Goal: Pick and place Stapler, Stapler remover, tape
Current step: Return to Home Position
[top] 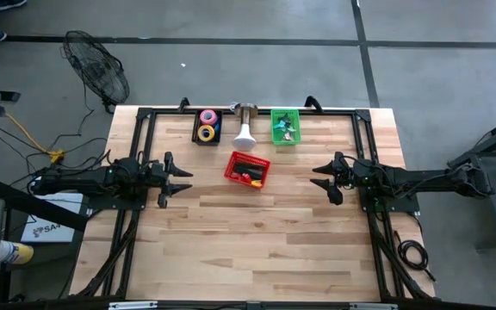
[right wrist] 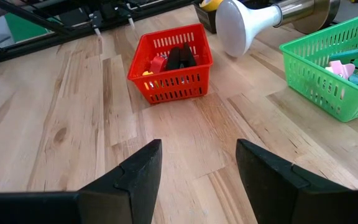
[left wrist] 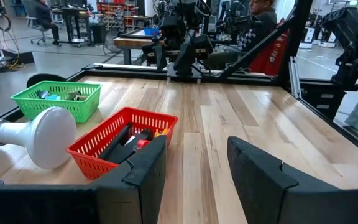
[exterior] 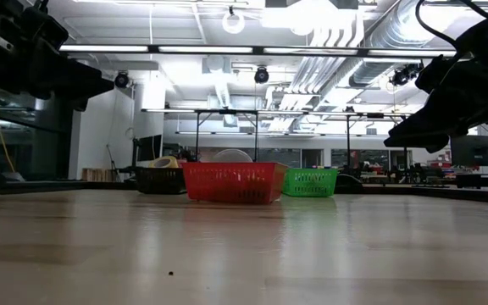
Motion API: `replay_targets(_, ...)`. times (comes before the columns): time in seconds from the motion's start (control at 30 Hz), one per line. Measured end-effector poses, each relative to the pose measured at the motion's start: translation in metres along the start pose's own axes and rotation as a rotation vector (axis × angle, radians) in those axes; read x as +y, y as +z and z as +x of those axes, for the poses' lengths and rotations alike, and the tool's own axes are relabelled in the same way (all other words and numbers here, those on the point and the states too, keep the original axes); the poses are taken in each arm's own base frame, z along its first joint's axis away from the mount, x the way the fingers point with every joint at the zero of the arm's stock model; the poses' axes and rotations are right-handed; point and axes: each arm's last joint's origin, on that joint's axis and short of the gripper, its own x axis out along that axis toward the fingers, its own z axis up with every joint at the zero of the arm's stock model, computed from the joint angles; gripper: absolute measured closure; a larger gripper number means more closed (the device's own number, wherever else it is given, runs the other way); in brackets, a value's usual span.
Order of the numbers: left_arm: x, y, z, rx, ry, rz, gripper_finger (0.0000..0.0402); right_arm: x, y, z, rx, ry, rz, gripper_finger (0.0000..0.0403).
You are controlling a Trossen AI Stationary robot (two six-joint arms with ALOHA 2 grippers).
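A red basket (top: 248,169) stands mid-table at the far side, holding a black stapler (right wrist: 180,58) and small red and yellow pieces. A black basket (top: 207,127) at the far edge holds pink, yellow and blue tape rolls (top: 207,131). A green basket (top: 285,126) beside it holds small claw-like coloured pieces (right wrist: 353,65). My left gripper (top: 179,181) hovers open to the left of the red basket. My right gripper (top: 319,176) hovers open to its right. Both fingertips point toward the table's middle, and both grippers are empty.
A white funnel-shaped head on a metal cylinder (top: 244,129) lies between the black and green baskets, just behind the red one. A black frame (top: 145,129) runs along the table's far and side edges. Bare wood fills the near half (top: 248,250). People sit beyond the table (left wrist: 260,18).
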Motion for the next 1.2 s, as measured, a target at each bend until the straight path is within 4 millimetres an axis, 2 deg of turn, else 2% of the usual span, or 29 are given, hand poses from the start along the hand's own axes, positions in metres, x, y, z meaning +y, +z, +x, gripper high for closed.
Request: replay_targets(1.2,0.0000,0.0000,0.0000,0.000,0.000,0.000,0.0237,0.0000,0.0001,0.0000,0.000,0.000,0.000,0.0205)
